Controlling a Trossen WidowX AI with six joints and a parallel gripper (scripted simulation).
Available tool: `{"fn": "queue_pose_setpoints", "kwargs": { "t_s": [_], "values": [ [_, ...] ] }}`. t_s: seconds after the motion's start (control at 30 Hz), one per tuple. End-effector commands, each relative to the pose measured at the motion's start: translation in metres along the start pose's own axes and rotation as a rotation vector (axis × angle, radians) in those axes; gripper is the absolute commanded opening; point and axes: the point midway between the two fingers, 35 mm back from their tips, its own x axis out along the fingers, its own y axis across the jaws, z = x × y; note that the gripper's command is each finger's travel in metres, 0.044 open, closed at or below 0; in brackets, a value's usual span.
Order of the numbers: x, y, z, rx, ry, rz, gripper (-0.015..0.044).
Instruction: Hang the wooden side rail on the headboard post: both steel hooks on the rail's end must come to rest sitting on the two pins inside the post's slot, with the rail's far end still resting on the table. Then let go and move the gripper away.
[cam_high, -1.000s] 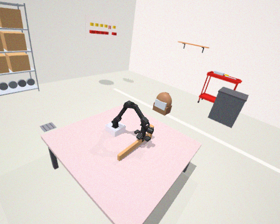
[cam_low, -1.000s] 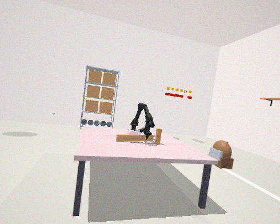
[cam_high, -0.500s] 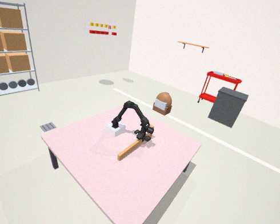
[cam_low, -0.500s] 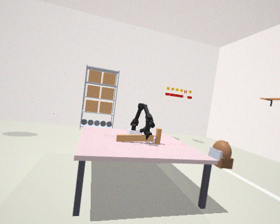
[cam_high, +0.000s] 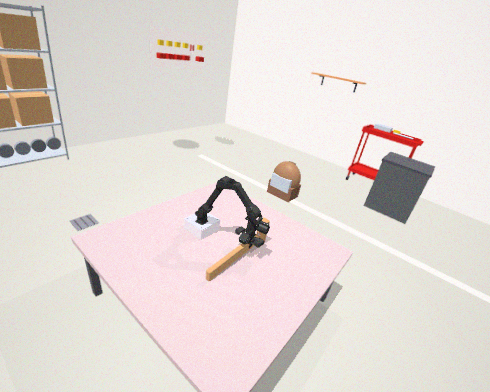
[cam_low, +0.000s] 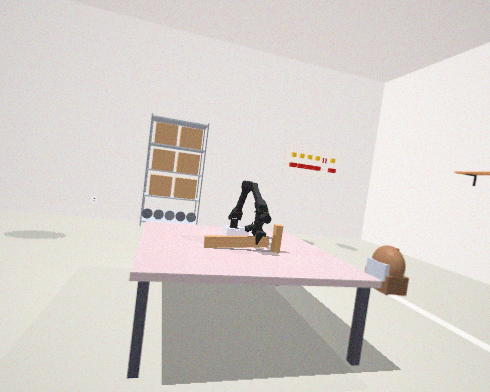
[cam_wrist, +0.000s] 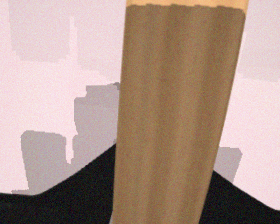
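Observation:
The wooden rail (cam_high: 225, 263) (cam_low: 227, 242) (cam_wrist: 175, 100) lies nearly level and low along the table. Its far end is at or very near the table top. My gripper (cam_high: 250, 244) (cam_low: 259, 241) (cam_wrist: 148, 152) is shut on the rail near its post end, one finger on each side. The upright headboard post (cam_high: 266, 221) (cam_low: 277, 239) stands just beyond that end. In the exterior view a narrow gap shows between rail and post. The hooks, the slot and the pins are too small or hidden to make out, so I cannot tell whether the hooks touch the pins.
The arm's white base block (cam_high: 201, 229) (cam_low: 233, 232) stands on the pink table (cam_high: 165, 295) (cam_low: 240, 265), behind the rail in the exterior view. The arm arches from it to the rail. Shelving, a red cart and a dark bin stand away from the table.

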Motion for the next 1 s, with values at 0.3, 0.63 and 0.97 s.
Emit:
{"fn": "queue_pose_setpoints", "kwargs": {
  "t_s": [0.3, 0.63, 0.97],
  "values": [
    [-0.0025, 0.0021, -0.0017, 0.003, 0.000, 0.010, 0.0000],
    [-0.0014, 0.0016, -0.0028, 0.003, 0.000, 0.010, 0.0000],
    [-0.0006, 0.0005, -0.0039, 0.003, 0.000, 0.010, 0.0000]
  ]
}}
